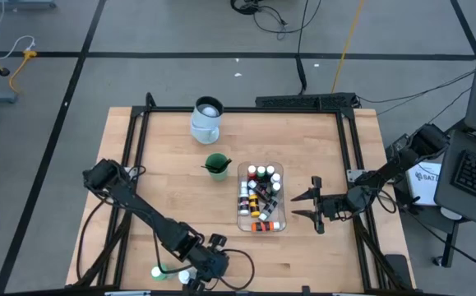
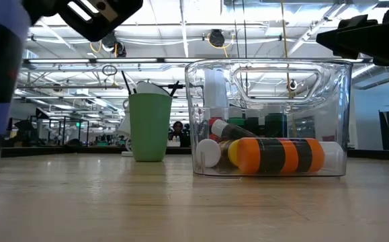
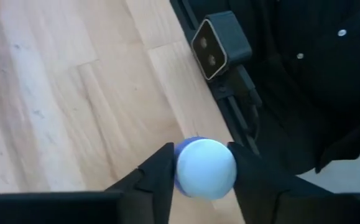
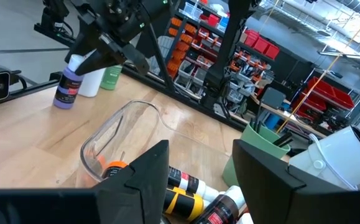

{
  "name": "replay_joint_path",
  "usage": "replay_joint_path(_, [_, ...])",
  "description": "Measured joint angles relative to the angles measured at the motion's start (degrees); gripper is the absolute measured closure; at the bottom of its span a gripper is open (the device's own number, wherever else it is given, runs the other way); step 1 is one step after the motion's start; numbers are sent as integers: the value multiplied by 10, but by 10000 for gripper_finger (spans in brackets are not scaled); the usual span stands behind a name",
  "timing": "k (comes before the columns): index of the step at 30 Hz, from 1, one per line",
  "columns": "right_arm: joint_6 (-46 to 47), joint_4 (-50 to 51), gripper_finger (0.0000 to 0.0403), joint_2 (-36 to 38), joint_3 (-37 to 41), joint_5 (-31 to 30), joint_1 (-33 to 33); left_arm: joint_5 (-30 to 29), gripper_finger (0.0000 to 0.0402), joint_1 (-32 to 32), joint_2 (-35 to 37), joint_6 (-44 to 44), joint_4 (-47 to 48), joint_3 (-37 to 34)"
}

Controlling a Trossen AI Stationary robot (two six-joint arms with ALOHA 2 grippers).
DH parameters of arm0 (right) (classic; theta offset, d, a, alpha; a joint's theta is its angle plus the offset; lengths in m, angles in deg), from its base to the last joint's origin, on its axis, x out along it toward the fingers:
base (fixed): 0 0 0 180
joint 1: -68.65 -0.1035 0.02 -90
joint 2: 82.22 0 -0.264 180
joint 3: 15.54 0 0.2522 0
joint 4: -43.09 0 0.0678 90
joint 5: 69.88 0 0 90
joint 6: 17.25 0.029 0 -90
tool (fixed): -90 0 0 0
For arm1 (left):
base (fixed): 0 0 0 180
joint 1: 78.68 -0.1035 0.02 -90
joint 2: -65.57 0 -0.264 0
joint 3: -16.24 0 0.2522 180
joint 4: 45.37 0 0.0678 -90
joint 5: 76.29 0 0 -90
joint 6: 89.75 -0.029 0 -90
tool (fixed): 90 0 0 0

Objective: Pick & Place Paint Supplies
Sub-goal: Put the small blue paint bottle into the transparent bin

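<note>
With my left gripper [image 3: 201, 171] jaws straddling the purple bottle [image 4: 68, 84] at its white cap [image 3: 206, 168], not yet clamped, I expect a light, slippery, tippy bottle; right gripper [image 1: 313, 205] hovers open.

My table [image 1: 172, 177] was pale wood planks inside a dark frame [image 1: 246, 109]. On it stood a green cup [image 1: 216, 166] near the middle, with a pale jug [image 1: 207, 118] beyond it by the far edge. Beside the cup sat a clear tub [image 1: 260, 197] of small paint bottles. At the near edge, close together, stood a purple bottle [image 4: 68, 84], a white jar [image 4: 90, 82] and a green bottle [image 4: 112, 77]. A small camera [image 3: 220, 45] sat at that edge.
</note>
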Motion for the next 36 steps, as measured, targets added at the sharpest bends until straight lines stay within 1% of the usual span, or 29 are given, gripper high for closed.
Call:
replay_joint_path(3, [1,0,234,0,0,0,0,-1,296,0,1,-16,6,1])
replay_joint_path(4, [1,0,234,0,0,0,0,1,301,0,1,-26,5,1])
replay_joint_path(10, [1,0,234,0,0,0,0,15,300,-11,10,-78,18,12])
replay_joint_path(14, [2,0,234,0,0,0,0,4,300,-30,33,-131,31,48])
replay_joint_path(16, [2,-2,234,0,0,0,0,-21,300,-43,43,-155,63,76])
replay_joint_path(19, [2,-4,234,0,0,0,0,-102,300,-73,54,-186,116,131])
replay_joint_path(21, [2,-4,234,0,0,0,0,-166,300,-104,56,-199,153,166])
replay_joint_path(22, [2,-4,234,0,0,0,0,-185,300,-124,56,-200,158,178])
replay_joint_path(23, [2,-5,234,0,0,0,0,-190,300,-147,56,-198,159,185])
replay_joint_path(24, [2,-4,234,0,0,0,0,-184,300,-169,56,-193,158,186])
replay_joint_path(26, [2,-4,234,0,0,0,0,-138,300,-218,50,-191,150,183])
replay_joint_path(28, [0,-4,234,0,0,0,0,-113,300,-260,40,-187,165,179])
replay_joint_path(32, [-1,1,234,0,0,0,0,-106,300,-322,20,-181,201,178])
replay_joint_path(36, [-9,6,234,0,0,0,0,-106,300,-348,4,-175,200,178])
